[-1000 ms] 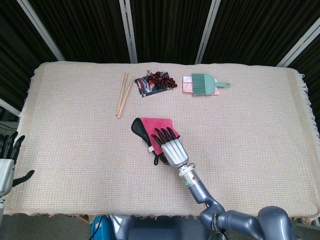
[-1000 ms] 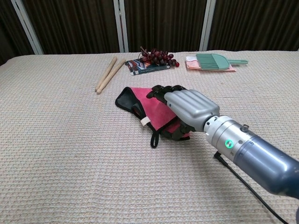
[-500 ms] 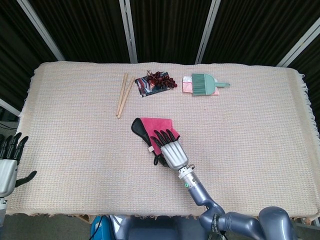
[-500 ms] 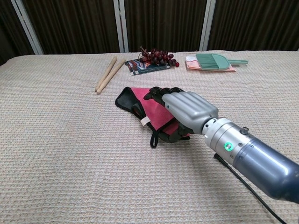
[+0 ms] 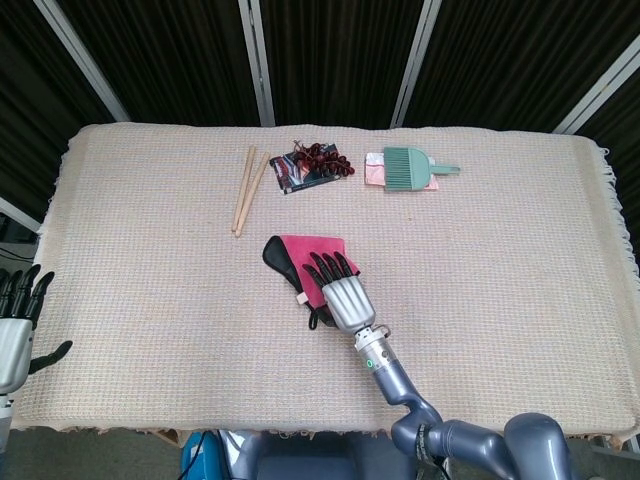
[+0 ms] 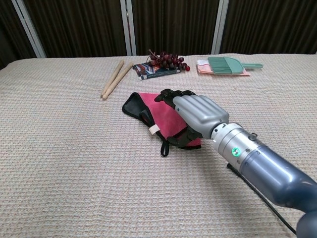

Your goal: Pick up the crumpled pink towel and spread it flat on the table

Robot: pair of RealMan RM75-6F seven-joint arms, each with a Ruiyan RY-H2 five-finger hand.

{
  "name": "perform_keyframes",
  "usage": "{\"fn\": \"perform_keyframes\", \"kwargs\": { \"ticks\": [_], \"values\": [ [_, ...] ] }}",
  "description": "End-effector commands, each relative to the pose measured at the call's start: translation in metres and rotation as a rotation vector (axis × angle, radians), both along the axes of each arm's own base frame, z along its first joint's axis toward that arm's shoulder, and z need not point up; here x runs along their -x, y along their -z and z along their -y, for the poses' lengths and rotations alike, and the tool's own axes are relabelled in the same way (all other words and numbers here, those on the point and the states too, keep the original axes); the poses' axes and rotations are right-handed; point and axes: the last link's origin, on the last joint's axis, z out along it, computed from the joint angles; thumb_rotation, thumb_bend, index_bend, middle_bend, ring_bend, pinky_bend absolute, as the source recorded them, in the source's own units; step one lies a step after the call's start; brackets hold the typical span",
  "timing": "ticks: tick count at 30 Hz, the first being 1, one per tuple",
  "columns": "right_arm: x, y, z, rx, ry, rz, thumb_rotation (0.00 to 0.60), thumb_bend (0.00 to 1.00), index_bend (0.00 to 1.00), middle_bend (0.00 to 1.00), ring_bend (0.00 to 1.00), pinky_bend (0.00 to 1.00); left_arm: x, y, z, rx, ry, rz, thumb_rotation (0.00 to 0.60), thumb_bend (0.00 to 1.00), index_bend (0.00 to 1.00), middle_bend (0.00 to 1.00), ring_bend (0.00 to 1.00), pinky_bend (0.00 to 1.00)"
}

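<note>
Resting: right hand [image 5: 341, 291] palm-down on the pink towel [image 5: 303, 255], fingers [image 6: 171, 94] stretched flat over it, not curled around any fold.
Towel: mid-table on the woven cloth [image 5: 150, 250], folded pink patch with a black edge; near part hidden under the hand.
Left hand [image 5: 16, 322]: off the table's left edge, head view only, fingers apart, holding nothing.
Far side: wooden sticks [image 5: 248, 187], grapes [image 5: 322, 156] lying on a booklet [image 5: 300, 170], green brush [image 5: 412, 168] on a pink card [image 5: 377, 169], all well apart from the towel.
</note>
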Motion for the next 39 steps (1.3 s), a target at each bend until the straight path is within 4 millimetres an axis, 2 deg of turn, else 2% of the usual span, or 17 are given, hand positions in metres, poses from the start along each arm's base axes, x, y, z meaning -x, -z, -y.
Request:
{"fn": "perform_keyframes", "kwargs": {
  "ticks": [1, 14, 33, 39],
  "values": [
    [0.002, 0.001, 0.001, 0.012, -0.002, -0.017, 0.600, 0.32, 0.14, 0.06, 0.05, 0.02, 0.000, 0.000, 0.000, 0.001, -0.001, -0.001, 0.600, 0.00, 0.00, 0.00, 0.00, 0.00],
    [0.015, -0.010, 0.008, 0.050, 0.021, -0.058, 0.600, 0.32, 0.14, 0.06, 0.05, 0.02, -0.003, 0.002, 0.001, 0.005, 0.010, 0.003, 0.600, 0.00, 0.00, 0.00, 0.00, 0.00],
    [0.012, -0.019, -0.007, 0.038, -0.004, -0.098, 0.600, 0.32, 0.14, 0.06, 0.05, 0.02, -0.005, 0.002, 0.004, 0.017, 0.019, 0.010, 0.600, 0.00, 0.00, 0.00, 0.00, 0.00],
    [0.013, -0.015, -0.011, 0.009, 0.011, -0.108, 0.600, 0.32, 0.14, 0.06, 0.05, 0.02, -0.008, 0.001, 0.005, 0.014, 0.029, 0.014, 0.600, 0.00, 0.00, 0.00, 0.00, 0.00]
  ]
}}
